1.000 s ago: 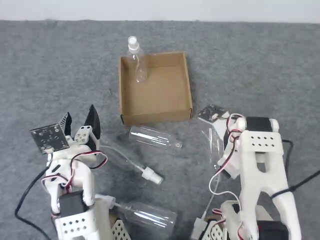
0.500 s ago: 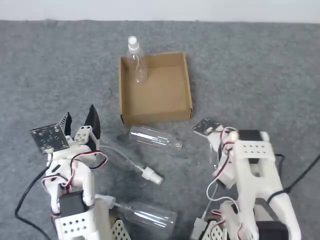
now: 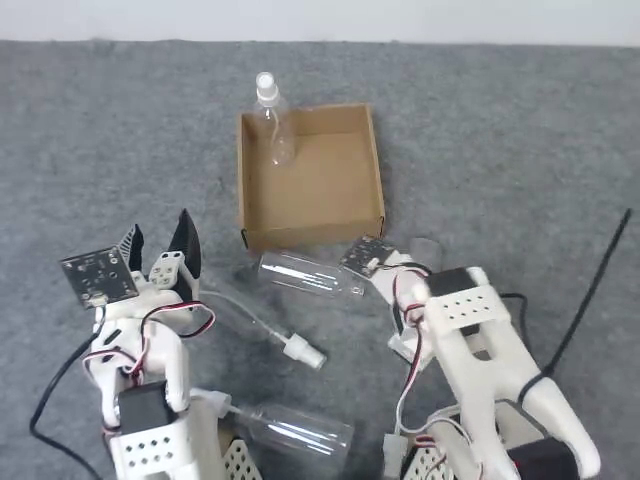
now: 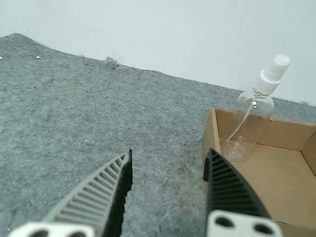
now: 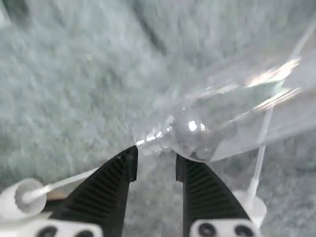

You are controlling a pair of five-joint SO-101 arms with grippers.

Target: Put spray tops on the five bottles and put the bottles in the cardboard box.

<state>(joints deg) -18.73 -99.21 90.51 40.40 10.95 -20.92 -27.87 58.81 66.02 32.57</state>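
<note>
The cardboard box [image 3: 311, 231] lies at the table's middle back, with one bottle with a spray top [image 3: 273, 121] leaning in its back left corner. The same bottle [image 4: 252, 113] stands ahead of my open left gripper [image 4: 168, 168], which hovers over bare carpet left of the box [image 4: 276, 129]. A clear uncapped bottle [image 3: 303, 274] lies in front of the box. My right gripper [image 5: 155, 158] is mostly shut, low at the neck of the bottle on the right, fingers either side of it. A loose spray top [image 3: 303, 351] with its tube lies nearby.
Another clear bottle [image 3: 297, 429] lies at the front edge between the arm bases. The bottle [image 3: 428, 247] at the right gripper peeks out behind the right arm [image 3: 470, 330]. Two white spray heads [image 5: 20, 198] [image 5: 251, 207] lie close under the right gripper. Grey carpet covers the table.
The right arm has swung left, and the bottle on the right has moved with it. The left arm has not moved.
</note>
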